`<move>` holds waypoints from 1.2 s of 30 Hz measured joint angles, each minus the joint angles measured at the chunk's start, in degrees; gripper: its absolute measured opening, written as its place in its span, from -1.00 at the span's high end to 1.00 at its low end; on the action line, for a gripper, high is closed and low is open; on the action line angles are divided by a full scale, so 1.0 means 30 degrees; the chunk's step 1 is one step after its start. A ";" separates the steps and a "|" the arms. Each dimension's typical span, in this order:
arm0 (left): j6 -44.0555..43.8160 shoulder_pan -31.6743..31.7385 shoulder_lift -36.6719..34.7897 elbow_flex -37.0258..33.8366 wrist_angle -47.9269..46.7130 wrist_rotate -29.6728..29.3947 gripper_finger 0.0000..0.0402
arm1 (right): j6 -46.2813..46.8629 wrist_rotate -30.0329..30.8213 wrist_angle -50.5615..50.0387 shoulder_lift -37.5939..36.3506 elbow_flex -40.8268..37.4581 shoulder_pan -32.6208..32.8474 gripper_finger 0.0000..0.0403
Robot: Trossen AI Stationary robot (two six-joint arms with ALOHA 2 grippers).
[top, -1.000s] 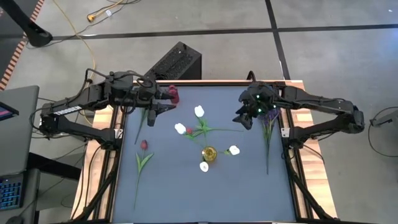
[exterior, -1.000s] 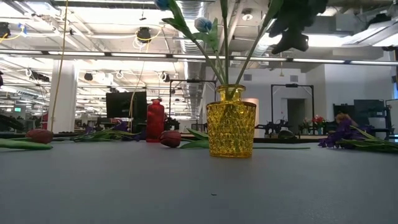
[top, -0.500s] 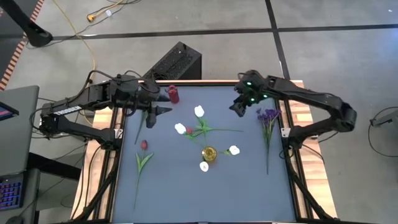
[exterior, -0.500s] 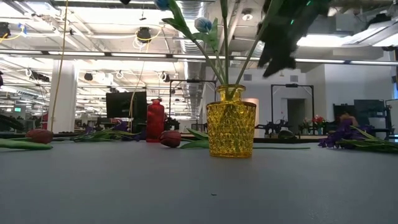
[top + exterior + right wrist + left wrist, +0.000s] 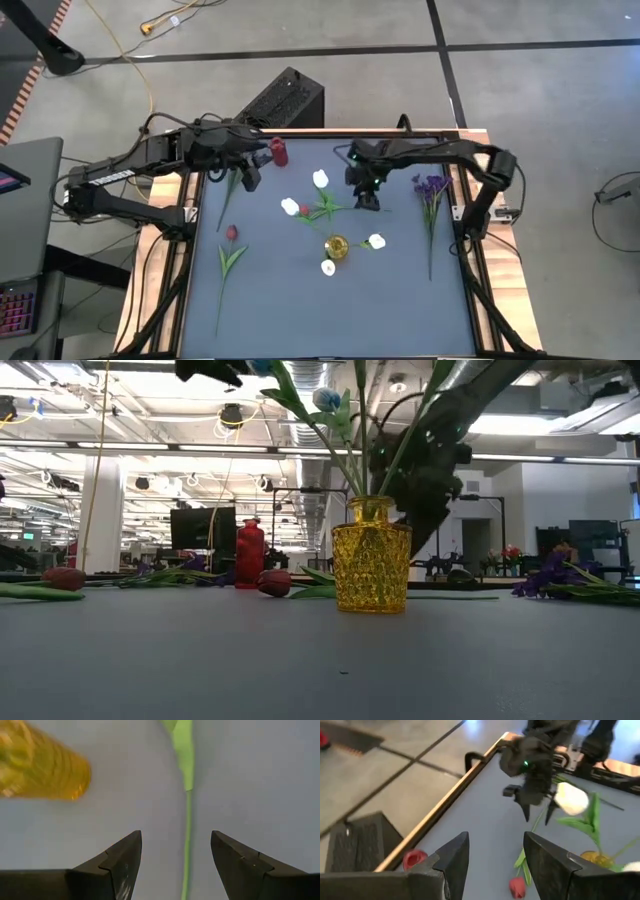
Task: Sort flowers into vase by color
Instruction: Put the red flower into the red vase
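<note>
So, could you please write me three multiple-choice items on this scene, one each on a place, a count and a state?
1. Where do the purple sprigs lie?
A. In the yellow vase
B. On the mat near the right edge
C. In the left gripper

2. How many white tulip heads show from above?
A. Two
B. Four
C. Six

3. How is the right gripper?
A. Open, a green stem between its fingers
B. Shut on a red tulip
C. Shut on the vase

Key: B, the sprigs rest flat beside the table's right side; B, four white heads surround the yellow vase; A, the right wrist view shows the green stem running through the open gap.
</note>
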 joint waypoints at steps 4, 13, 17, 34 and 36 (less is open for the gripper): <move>-0.1126 0.0098 -0.0002 -0.1068 0.0176 -0.0084 0.12 | -0.0477 0.0188 0.0779 0.1091 -0.0004 0.0833 -0.32; 0.0667 0.0302 -0.0628 -0.3239 0.1655 0.0339 0.12 | 0.1075 0.4873 0.4750 0.2420 -0.0004 0.2655 -0.31; 0.0659 0.0817 -0.1829 -0.4871 0.3227 0.1428 0.12 | 0.1963 0.5448 0.5216 0.3045 0.0049 0.3056 -0.23; 0.1510 0.3142 -0.5495 -0.7481 0.7243 0.6415 0.12 | 0.5950 0.6444 0.3701 0.2071 -0.0095 0.2873 0.90; 0.1544 0.3634 -0.5576 -0.7481 0.7597 0.7064 0.12 | 0.6438 0.6435 0.3588 0.1279 -0.0176 0.2673 0.93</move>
